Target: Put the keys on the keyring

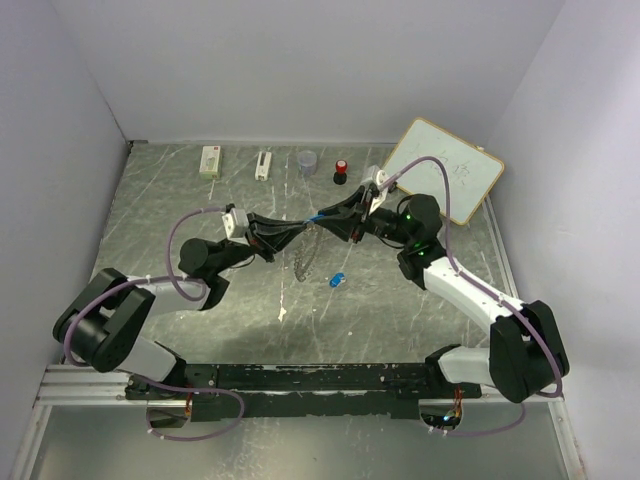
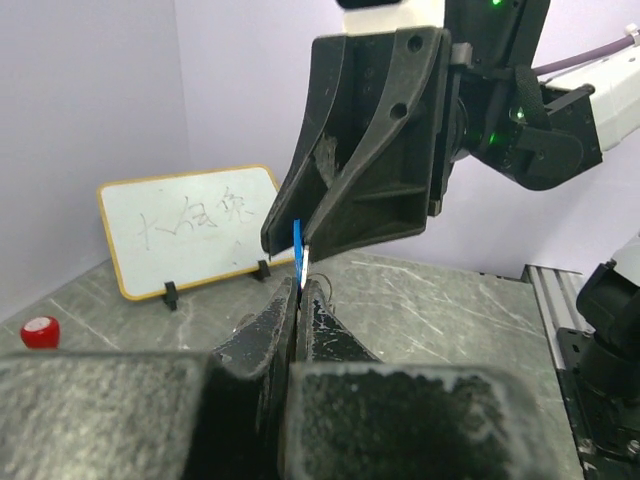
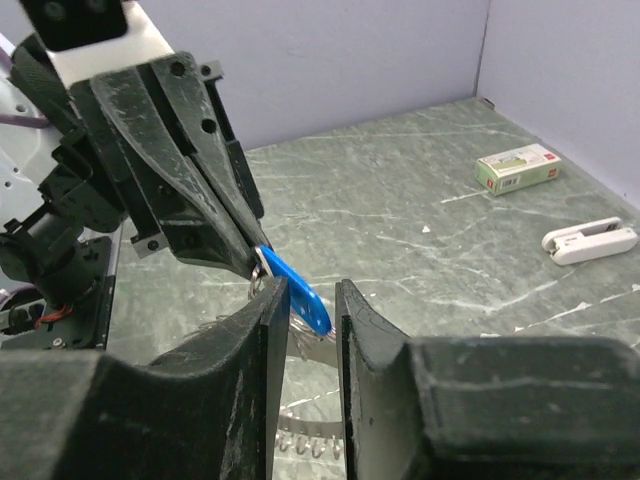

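Observation:
My left gripper (image 1: 298, 232) is shut on the top end of a blue key (image 1: 318, 215), held above the table. In the left wrist view the key (image 2: 297, 245) shows edge-on between the closed fingertips. My right gripper (image 1: 337, 214) faces it, and its fingers (image 2: 370, 170) loom just above. In the right wrist view the key (image 3: 298, 290) lies in the gap of my right gripper (image 3: 312, 292), whose jaws stand apart. The grey toothed keyring (image 1: 305, 262) hangs below the key, and its fringe (image 3: 320, 440) shows low. A second blue key (image 1: 337, 280) lies on the table.
A whiteboard (image 1: 445, 170) stands at the back right and shows in the left wrist view (image 2: 190, 230). A red-and-black knob (image 1: 341, 170), a clear cup (image 1: 307, 160), a white clip (image 1: 263, 165) and a white box (image 1: 210, 160) line the back edge.

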